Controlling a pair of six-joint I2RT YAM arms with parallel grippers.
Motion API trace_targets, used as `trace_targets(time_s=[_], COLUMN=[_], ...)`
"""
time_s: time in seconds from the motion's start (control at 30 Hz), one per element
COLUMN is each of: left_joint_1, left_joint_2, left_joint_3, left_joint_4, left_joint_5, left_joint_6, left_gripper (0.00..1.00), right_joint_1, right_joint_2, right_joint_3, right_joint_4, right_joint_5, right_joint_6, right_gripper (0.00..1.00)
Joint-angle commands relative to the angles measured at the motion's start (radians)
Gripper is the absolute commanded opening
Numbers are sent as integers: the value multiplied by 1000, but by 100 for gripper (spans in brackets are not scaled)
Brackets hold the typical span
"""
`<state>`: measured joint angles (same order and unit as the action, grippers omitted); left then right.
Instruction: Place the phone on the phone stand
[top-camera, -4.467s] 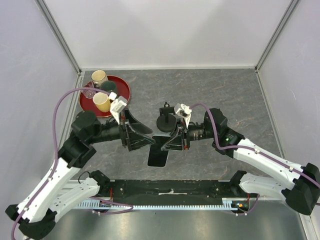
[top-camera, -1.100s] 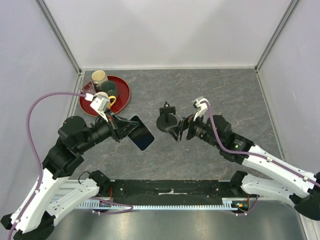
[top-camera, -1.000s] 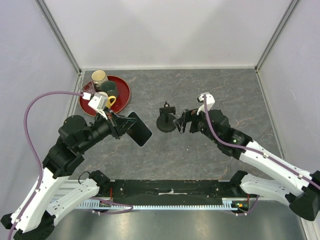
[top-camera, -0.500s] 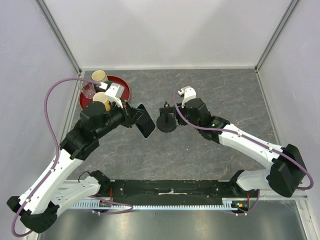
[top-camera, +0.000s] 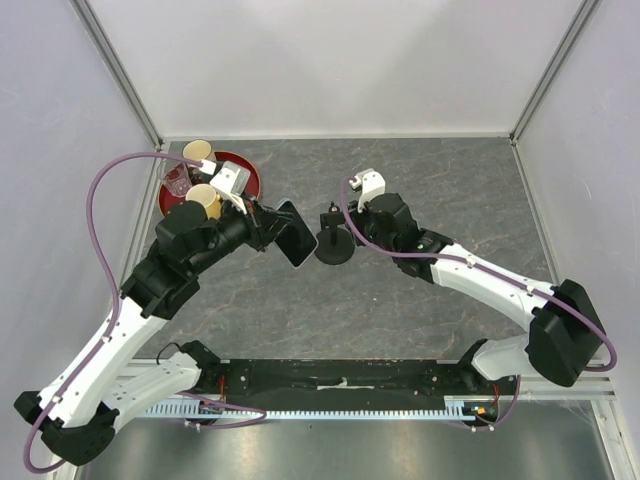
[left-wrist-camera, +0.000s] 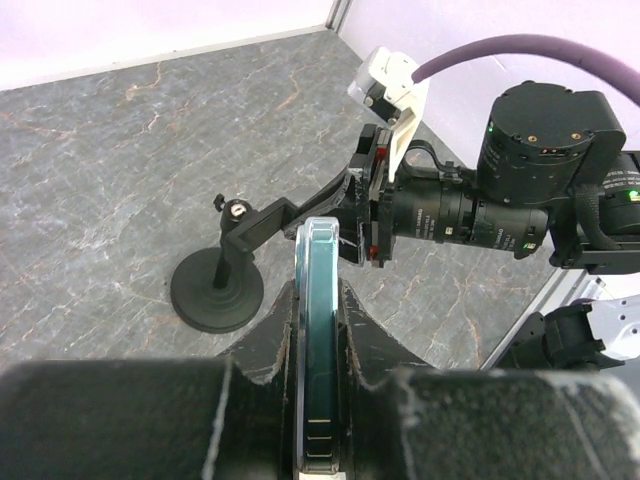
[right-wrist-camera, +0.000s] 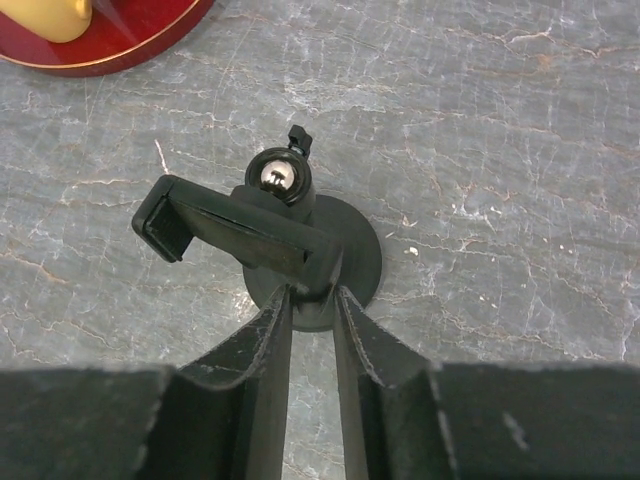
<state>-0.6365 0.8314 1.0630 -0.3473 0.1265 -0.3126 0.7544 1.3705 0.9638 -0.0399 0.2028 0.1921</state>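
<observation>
well, from the top view the left gripper carries the phone tilted on edge, just left of the phone stand, which sits on the grey table; the right gripper reaches the stand from the other side, and a red tray of cups lies well behind the left arm; the step in hand looks to be steadying the stand so the phone can be set into its bracket, and doing it well means keeping the stand from tipping or turning while the phone comes in square to the bracket, low edge first

from the left wrist view the phone is seen edge-on, clamped tight between the two fingers; beyond it the phone stand is upright, its bracket angled toward the right gripper, phone and bracket near but apart

from the right wrist view the fingers are drawn in narrow around the near end of the bracket on the phone stand, both tips looking to touch it; the right gripper should hold lightly, since a hard pinch could twist the bracket off line
</observation>
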Motion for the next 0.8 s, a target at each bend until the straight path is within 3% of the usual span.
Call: trace_targets(time_s=[0.0,0.17,0.23,0.37,0.47,0.5,0.53,0.6,0.7,0.77], left_joint_1=[1,8,9,27,49,50,52,57,84,112], left_joint_2=[17,46,61,147,256,280,305,345,382,405], left_joint_3=[6,-11,-20,0,60,77,89,117,149,179], left_joint_4=[162,263,318,454,488,488,490,492,488,501], left_joint_5=[56,148,211,521,732,761,791,844,886,930], left_joint_6=[10,38,95,171,182,196,210,260,309,311], left_gripper=[2,2,2,2,2,2,2,2,2,2], right_joint_1=[-24,-72,-99,-145,-164,-165,-167,-167,-165,-167], right_joint_2=[2,-1,12,58,94,99,99,85,36,0], right_joint_3=[36,42,50,81,121,139,142,144,115,92], right_joint_4=[69,64,61,43,-18,-24,-28,-28,-29,-31], right_joint_5=[-55,-237,-314,-544,-618,-621,-614,-562,-505,-470], right_joint_6=[-80,-151,-186,-249,-263,-255,-235,-151,-15,39], right_gripper=[25,0,0,0,0,5,18,53,69,71])
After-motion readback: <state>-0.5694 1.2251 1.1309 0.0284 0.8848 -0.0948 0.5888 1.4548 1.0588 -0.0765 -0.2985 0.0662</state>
